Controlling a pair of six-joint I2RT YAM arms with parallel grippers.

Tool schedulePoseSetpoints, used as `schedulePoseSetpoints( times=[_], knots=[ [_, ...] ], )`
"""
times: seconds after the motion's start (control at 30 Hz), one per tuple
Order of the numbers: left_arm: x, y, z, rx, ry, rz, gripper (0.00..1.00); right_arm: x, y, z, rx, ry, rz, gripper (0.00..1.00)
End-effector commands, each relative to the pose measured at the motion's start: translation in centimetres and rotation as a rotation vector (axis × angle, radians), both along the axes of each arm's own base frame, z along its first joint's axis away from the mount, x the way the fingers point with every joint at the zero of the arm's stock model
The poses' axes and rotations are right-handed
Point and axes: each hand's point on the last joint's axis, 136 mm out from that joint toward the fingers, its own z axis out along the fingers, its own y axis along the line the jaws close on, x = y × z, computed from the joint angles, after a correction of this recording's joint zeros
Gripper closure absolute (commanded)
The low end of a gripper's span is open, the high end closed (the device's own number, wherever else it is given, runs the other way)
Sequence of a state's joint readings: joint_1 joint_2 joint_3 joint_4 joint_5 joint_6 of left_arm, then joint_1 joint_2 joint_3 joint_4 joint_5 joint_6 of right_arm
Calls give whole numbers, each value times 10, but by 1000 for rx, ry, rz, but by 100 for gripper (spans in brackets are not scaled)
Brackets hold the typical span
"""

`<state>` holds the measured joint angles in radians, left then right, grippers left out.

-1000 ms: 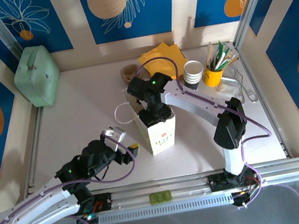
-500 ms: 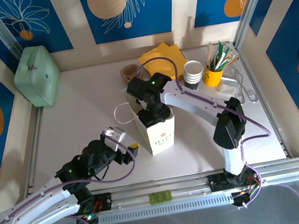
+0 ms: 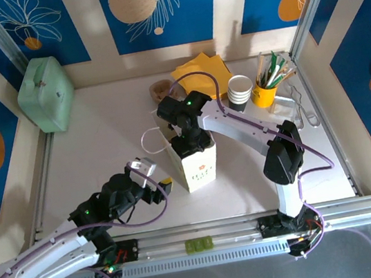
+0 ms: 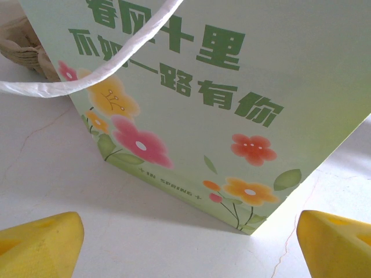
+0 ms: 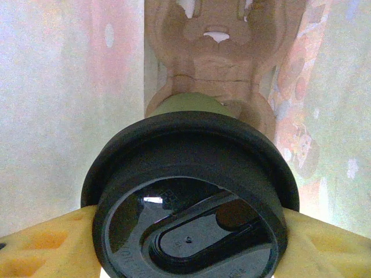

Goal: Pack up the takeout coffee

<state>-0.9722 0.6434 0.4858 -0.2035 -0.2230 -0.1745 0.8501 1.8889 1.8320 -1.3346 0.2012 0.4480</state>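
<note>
Flowered paper bag (image 4: 232, 104), handle (image 4: 98, 72), pincer (image 4: 188, 246) open

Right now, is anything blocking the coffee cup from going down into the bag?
Nothing visible does. The coffee cup, held by the right gripper, is inside the bag, with a brown cup tray bare below it.

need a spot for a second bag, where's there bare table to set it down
The widest bare patch lies between the green case and the paper bag. A smaller one lies between the bag and the right arm's elbow. The far right corner is crowded: napkins, cup stack, straw cup, tongs.
</note>
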Motion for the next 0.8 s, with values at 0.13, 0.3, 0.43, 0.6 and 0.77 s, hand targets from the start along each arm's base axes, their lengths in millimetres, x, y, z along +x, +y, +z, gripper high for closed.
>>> schedulePoseSetpoints(
  times=[0.13,0.3,0.43,0.6,0.77],
  knots=[
    [1,1,3,-2,-8,12,5,-4,2,-15,-18,54,8,36],
    [1,1,3,0,-8,13,5,-3,2,-16,-20,56,7,36],
    [1,1,3,-1,-10,12,5,-3,3,-16,-20,54,7,36],
    [2,0,5,-1,-14,10,5,-2,2,-15,-20,52,5,36],
    [2,-1,5,2,-13,8,5,-2,2,-12,-18,48,4,36]
  ],
)
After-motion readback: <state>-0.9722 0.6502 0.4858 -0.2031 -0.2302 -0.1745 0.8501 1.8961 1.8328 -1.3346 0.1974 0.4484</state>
